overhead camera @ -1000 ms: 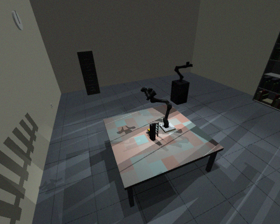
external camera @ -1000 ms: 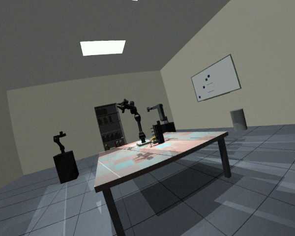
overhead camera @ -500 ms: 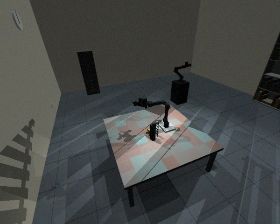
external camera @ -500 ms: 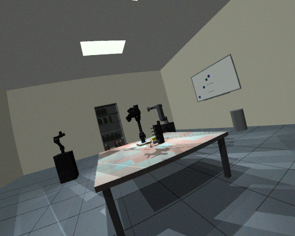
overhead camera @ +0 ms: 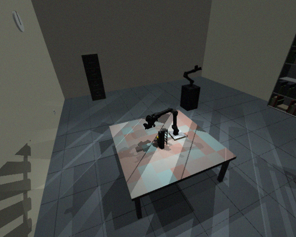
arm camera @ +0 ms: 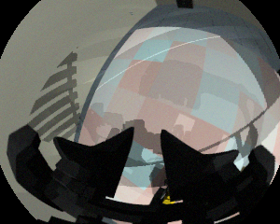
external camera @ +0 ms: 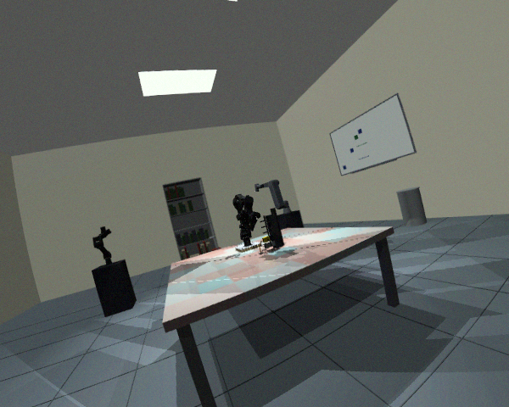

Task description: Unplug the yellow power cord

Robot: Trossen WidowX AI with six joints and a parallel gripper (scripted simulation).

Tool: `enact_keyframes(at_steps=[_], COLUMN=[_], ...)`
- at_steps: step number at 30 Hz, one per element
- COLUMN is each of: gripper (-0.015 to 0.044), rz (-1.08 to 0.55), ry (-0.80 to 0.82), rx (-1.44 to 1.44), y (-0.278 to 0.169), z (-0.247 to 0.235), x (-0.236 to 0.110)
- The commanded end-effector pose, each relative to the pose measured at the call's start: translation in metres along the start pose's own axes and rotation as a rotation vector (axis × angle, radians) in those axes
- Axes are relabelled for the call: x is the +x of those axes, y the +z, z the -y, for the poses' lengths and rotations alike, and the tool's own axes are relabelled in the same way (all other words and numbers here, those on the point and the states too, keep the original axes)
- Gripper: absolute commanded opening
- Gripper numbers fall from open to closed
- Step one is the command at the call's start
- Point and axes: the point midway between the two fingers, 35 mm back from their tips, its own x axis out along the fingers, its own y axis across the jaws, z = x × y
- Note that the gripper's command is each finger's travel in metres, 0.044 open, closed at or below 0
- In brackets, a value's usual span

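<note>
My gripper [overhead camera: 148, 126] [arm camera: 147, 131] is partly open, with nothing between its fingertips. It hangs above the table, off to the side of a dark upright block with thin bars [overhead camera: 161, 140] [external camera: 273, 230]. A small patch of yellow [overhead camera: 157, 138] [external camera: 265, 239] [arm camera: 168, 201] shows low beside that block, apart from the fingertips. In the wrist view it shows low, by the base of the right finger. The views are too small and dark to tell the plug, the cord and the strip's sockets apart, or whether the plug is seated.
The block stands upright on the patchwork table [overhead camera: 156, 173] [external camera: 228, 284] [arm camera: 177, 79], close to the arm's white base plate [overhead camera: 180, 138]. Other arms stand on dark pedestals [overhead camera: 189, 98] [external camera: 114, 287] away from the table.
</note>
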Motion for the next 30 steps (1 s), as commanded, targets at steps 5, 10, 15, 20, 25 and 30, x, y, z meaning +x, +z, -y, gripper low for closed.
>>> enact_keyframes(at_steps=[5,10,15,20,25,30], gripper=[0.0160,0.0160,0.0160,0.0160,0.0160,0.0160], rz=[-0.361,-0.413,-0.413,-0.414,-0.414,-0.415], ry=[-0.365,-0.450,-0.450,-0.450,-0.450,-0.450], rx=[0.147,0.182,0.182,0.182,0.182,0.182], y=[-0.098,-0.114,-0.114,-0.115,-0.122,-0.130], z=[0.067,0.080,0.080,0.078,0.076,0.074], x=[0.000,-0.007,-0.007,-0.007,-0.009,-0.012])
